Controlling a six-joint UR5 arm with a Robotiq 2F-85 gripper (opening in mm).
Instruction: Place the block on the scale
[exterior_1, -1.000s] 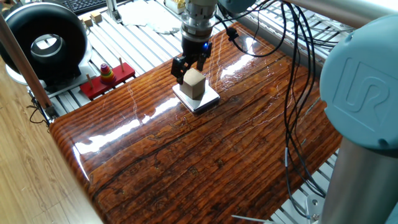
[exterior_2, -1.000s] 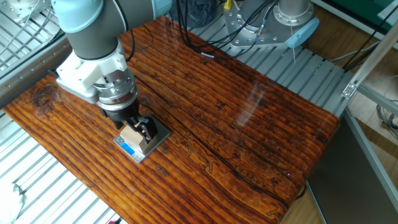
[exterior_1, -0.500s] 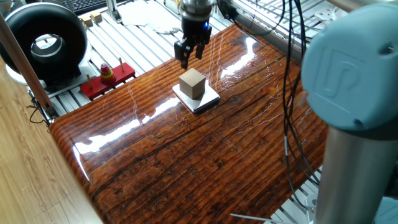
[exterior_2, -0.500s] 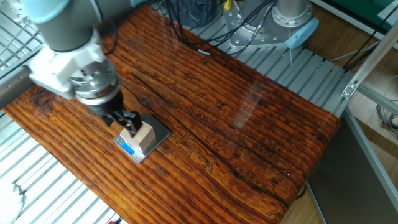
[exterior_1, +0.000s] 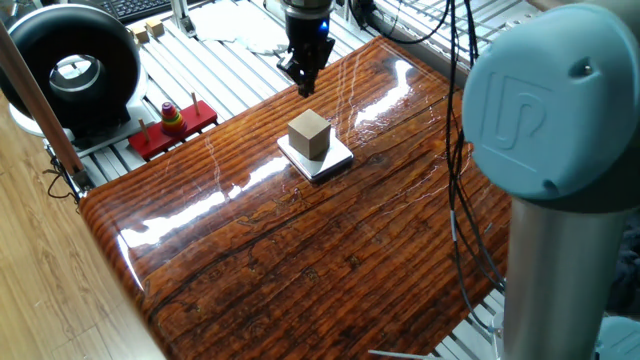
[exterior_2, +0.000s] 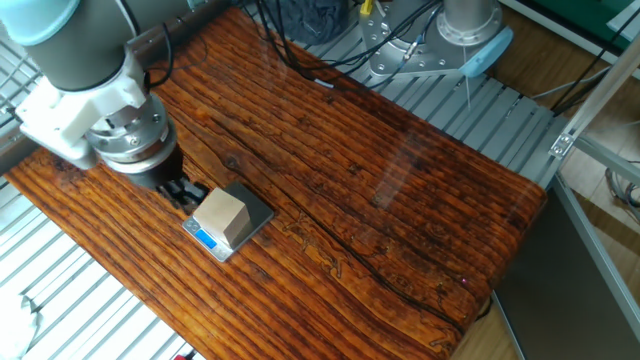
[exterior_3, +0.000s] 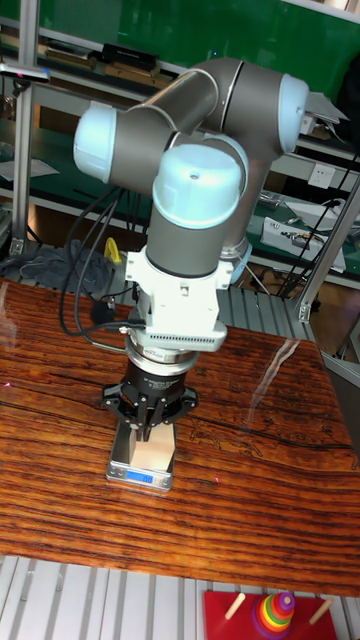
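The block (exterior_1: 310, 135) sits squarely on the scale (exterior_1: 335, 160), which lies flat on the wooden table (exterior_1: 330, 250). The gripper (exterior_1: 304, 78) hangs above and beyond the scale, holding nothing; I cannot tell how wide its fingers stand.

The small pale tan wooden cube (exterior_1: 310, 134) sits on the thin white square scale slab (exterior_1: 334, 160), which lies on the glossy striped brown wooden table (exterior_1: 330, 260). In one fixed view, the black two-finger gripper (exterior_1: 304, 80) hangs at the cube's 12 o'clock, apart from it.
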